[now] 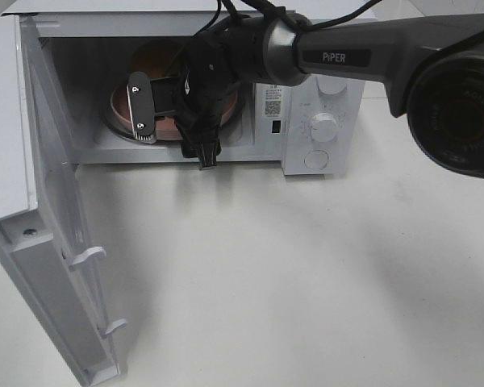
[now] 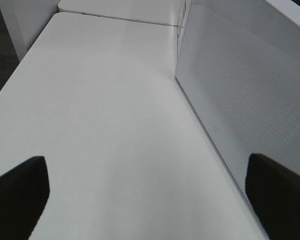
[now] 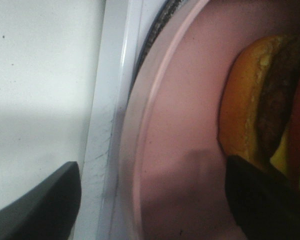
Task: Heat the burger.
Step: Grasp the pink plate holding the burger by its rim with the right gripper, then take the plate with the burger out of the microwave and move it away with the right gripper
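Between the open fingers of the right pincer (image 3: 152, 200), the plate (image 3: 180, 125) rim may snag on withdrawal, dragging the burger (image 3: 265, 100) from the microwave (image 1: 306, 113).

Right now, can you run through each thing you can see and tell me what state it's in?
Microwave: empty-handed of nothing, plate inside.
Microwave door: swung wide open.
Pink plate: flat inside the microwave.
Burger: sitting on the plate, inside the microwave.
Right tool: at the microwave opening, jaws apart astride the plate's rim.
Left tool: open, holding nothing, over bare table.
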Controlling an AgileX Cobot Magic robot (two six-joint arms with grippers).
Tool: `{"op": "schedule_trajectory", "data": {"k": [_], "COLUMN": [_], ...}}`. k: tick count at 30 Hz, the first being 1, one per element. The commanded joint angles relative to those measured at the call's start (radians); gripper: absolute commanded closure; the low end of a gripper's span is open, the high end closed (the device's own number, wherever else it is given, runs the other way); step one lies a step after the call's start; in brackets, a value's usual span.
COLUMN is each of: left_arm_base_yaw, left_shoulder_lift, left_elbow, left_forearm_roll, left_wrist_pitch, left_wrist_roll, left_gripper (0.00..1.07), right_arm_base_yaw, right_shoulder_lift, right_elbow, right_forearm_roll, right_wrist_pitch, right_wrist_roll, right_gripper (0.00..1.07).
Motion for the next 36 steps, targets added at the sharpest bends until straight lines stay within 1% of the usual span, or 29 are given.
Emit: {"op": "schedule_trajectory", "data": {"k": [1,2,3,4,5,6,7,8,9,10,11,12,21,24,26,28,29,30,31,33,34,36], "left_arm_base_yaw": [0.003,0.003,0.003,0.003,0.003,0.003,0.003,0.003,0.003,0.003,0.003,0.003,0.003,0.003,0.003,0.003,0.003,0.003,0.003,0.003,0.003,0.003], "left_shoulder_lift": [-0.015,-0.015,-0.015,-0.015,-0.015,-0.015,-0.015,-0.015,-0.015,-0.015,-0.015,-0.015,-0.015,-0.015,-0.015,-0.015,-0.015,-0.015,-0.015,-0.015,-0.015,-0.015], "left_elbow": [0.001,0.001,0.001,0.001,0.001,0.001,0.001,0.001,0.001,0.001,0.001,0.001,0.001,0.001,0.001,0.001,0.001,0.001,0.001,0.001,0.001,0.001], "left_forearm_roll": [0.0,0.001,0.001,0.003,0.003,0.003,0.003,0.003,0.003,0.003,0.003,0.003,0.003,0.003,0.003,0.003,0.003,0.003,0.003,0.003,0.003,0.003], "left_wrist_pitch": [-0.01,-0.01,-0.01,-0.01,-0.01,-0.01,-0.01,-0.01,-0.01,-0.01,-0.01,-0.01,-0.01,-0.01,-0.01,-0.01,-0.01,-0.01,-0.01,-0.01,-0.01,-0.01], "left_wrist_roll": [0.002,0.002,0.002,0.002,0.002,0.002,0.002,0.002,0.002,0.002,0.002,0.002,0.002,0.002,0.002,0.002,0.002,0.002,0.002,0.002,0.002,0.002], "left_gripper": [0.06,0.06,0.06,0.06,0.06,0.06,0.06,0.06,0.06,0.06,0.06,0.06,0.06,0.06,0.06,0.06,0.06,0.06,0.06,0.06,0.06,0.06], "right_arm_base_yaw": [-0.002,-0.002,-0.002,-0.002,-0.002,-0.002,-0.002,-0.002,-0.002,-0.002,-0.002,-0.002,0.006,0.021,0.027,0.046,0.046,0.047,0.047,0.047,0.047,0.047], "right_shoulder_lift": [0.015,0.018,0.018,0.021,0.021,0.021,0.021,0.021,0.021,0.021,0.021,0.021,0.018,0.012,0.001,-0.02,-0.02,-0.045,-0.045,-0.084,-0.084,-0.142], "right_elbow": [-0.016,-0.016,-0.016,-0.016,-0.016,-0.016,-0.016,-0.016,-0.016,-0.016,-0.016,-0.016,-0.007,0.006,0.026,0.06,0.06,0.089,0.089,0.143,0.143,0.223], "right_forearm_roll": [0.026,0.03,0.03,0.032,0.046,0.046,0.065,0.071,0.071,0.072,0.072,0.072,0.07,0.046,0.035,-0.009,-0.009,-0.027,-0.027,-0.031,-0.031,-0.097], "right_wrist_pitch": [-0.011,-0.024,-0.024,-0.029,-0.037,-0.037,-0.037,-0.037,-0.037,-0.035,-0.035,-0.029,-0.001,0.01,0.008,0.004,0.004,-0.013,-0.013,-0.054,-0.054,-0.116], "right_wrist_roll": [0.01,0.01,0.01,0.01,0.01,0.01,0.012,0.012,0.012,0.015,0.015,0.016,0.016,0.014,0.013,0.01,0.01,0.01,0.01,0.018,0.018,0.036], "right_gripper": [0.4,0.5,0.5,0.56,0.71,0.71,0.85,0.92,0.92,1.02,1.02,1.07,1.07,1.07,1.07,1.07,1.07,1.07,1.07,1.07,1.07,1.07]}}
